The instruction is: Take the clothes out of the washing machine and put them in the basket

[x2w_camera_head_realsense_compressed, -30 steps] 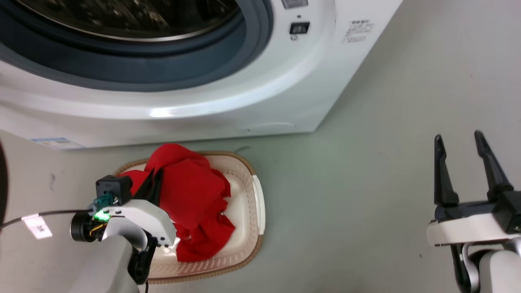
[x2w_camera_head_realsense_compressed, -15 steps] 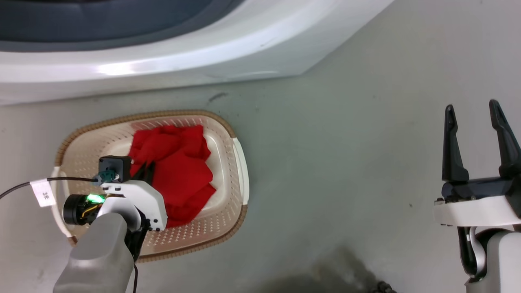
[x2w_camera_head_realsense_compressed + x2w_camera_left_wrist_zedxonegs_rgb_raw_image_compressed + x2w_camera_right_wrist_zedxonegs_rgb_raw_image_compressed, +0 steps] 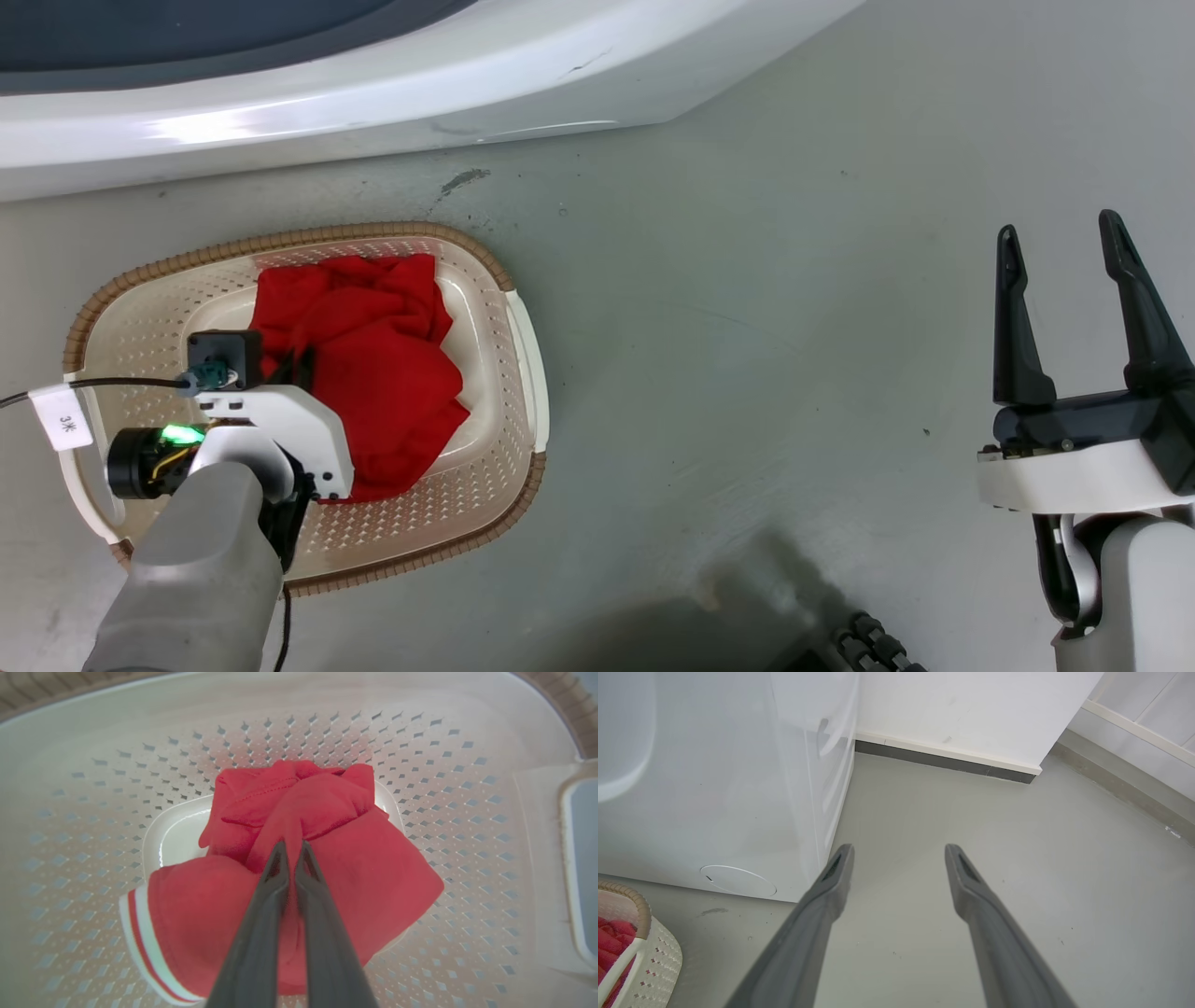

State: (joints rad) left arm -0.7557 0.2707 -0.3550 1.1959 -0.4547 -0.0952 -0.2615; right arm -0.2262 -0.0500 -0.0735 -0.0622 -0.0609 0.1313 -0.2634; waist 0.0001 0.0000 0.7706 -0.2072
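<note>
The left jaws are nearly closed, pinching a fold of the red clothes [image 3: 355, 858] between their tips, low inside the cream basket [image 3: 467, 788]. The rest of the cloth lies bunched on the basket floor around and beneath the jaws, spreading past the tips and to both sides. A white-striped band [image 3: 135, 933] at one edge lies off to one side of the jaws, near the wrist. The heap looks settled and not hanging, so the clothes appear to be delivered. Whether the heap is one garment or two cannot be told for sure. The right jaws stand wide apart and hold nothing. They hover over the bare grey floor [image 3: 747, 355], well apart from the basket, with only floor between and ahead of their tips. The white washer [image 3: 392, 103] stands beyond both pairs of jaws, its front just past the far rim of the basket. Only a strip of its grey ring [image 3: 187, 47] is in sight and the drum is hidden, so whether anything is left inside cannot be told. Judging from this, the carrying is done for this load. What seems left is for the left jaws to open, let go of the fold and lift clear, then a check of the drum.
</note>
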